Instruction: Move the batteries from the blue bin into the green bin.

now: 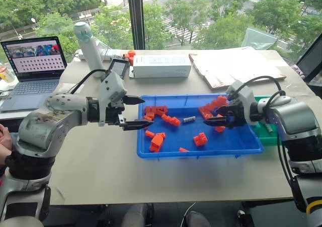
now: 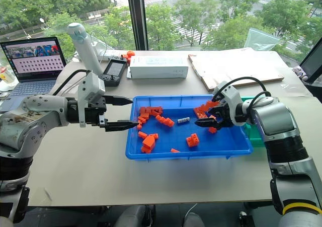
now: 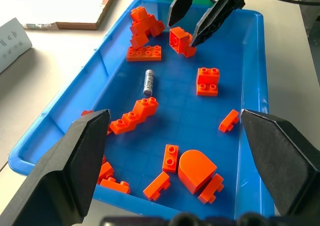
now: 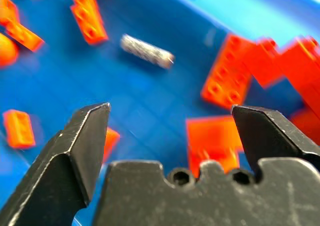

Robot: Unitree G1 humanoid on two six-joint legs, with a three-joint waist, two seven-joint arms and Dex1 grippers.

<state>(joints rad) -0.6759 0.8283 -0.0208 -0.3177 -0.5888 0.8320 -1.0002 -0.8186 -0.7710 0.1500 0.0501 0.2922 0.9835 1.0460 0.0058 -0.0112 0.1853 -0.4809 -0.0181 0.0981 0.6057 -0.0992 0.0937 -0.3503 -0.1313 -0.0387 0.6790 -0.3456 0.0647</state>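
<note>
Blue bin [image 1: 251,149] sits mid-table and serves as the landmark. One battery [image 1: 189,119] lies on its side on the bin floor, near the middle and toward the far wall, touching no brick. Scattered orange bricks [image 1: 157,141] cover the floor around it: a cluster near the bin's left end, a pile in the far right corner, a few loose pieces toward the near wall.

Green bin [image 1: 262,132] stands just beside the blue bin's right end, mostly hidden behind the right arm; a small grey cylinder-like thing shows inside it, too small to identify.

Left gripper [image 1: 135,112] hangs just outside the blue bin's left wall, fingers spread wide, nothing between them, pointing across the bin.

Right gripper [image 1: 210,118] is over the right part of the blue bin, above the brick pile, fingers spread apart and empty. In the right wrist view the battery lies beyond its fingertips [image 4: 95,117], apart from them.

Behind the blue bin: a white box [image 1: 161,66], a flat cardboard sheet [image 1: 234,66], and further left a laptop [image 1: 32,68]
</note>
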